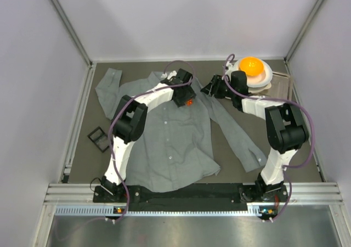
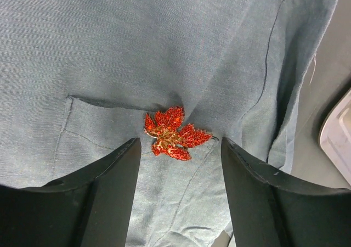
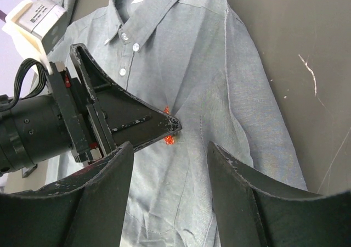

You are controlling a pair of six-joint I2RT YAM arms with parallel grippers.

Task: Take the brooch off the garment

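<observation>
Brooch (image 2: 174, 133), a red leaf pinned to the grey garment (image 2: 164, 49), sits between the spread left jaws; right jaws hover spread too. Next, likely: pinch, then lift it.

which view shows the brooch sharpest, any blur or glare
Left wrist: the brooch is sharp and evenly lit, glitter catching small highlights. Top external: it is only a tiny orange speck, detail lost. Right wrist: small and half hidden behind the left gripper. No glare on it in any view.
</observation>
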